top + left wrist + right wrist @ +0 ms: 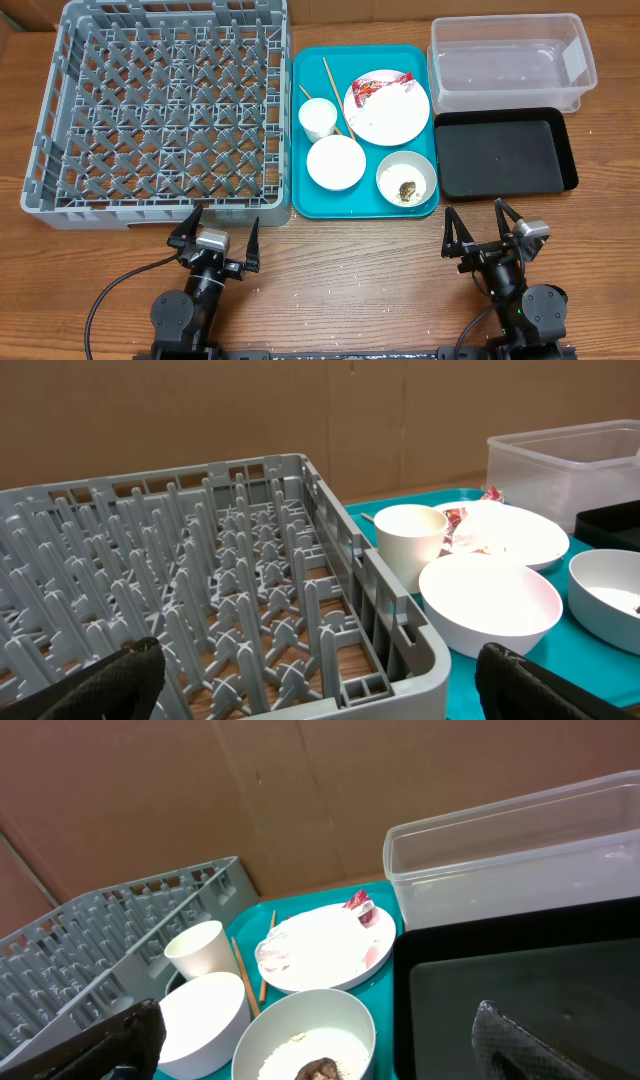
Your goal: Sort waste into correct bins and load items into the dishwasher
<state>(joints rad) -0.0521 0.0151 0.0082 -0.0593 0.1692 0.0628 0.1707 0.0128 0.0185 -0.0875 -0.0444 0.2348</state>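
Hovering with jaws spread wide and empty, the right gripper (474, 222) sits nearer the wrapper (370, 88), which lies on the plate (392, 115) far and left of it; the left gripper (224, 225), equally splayed, faces the rack (160, 110).

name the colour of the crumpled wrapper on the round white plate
Red and white crumpled wrapper, clearest in the overhead view.
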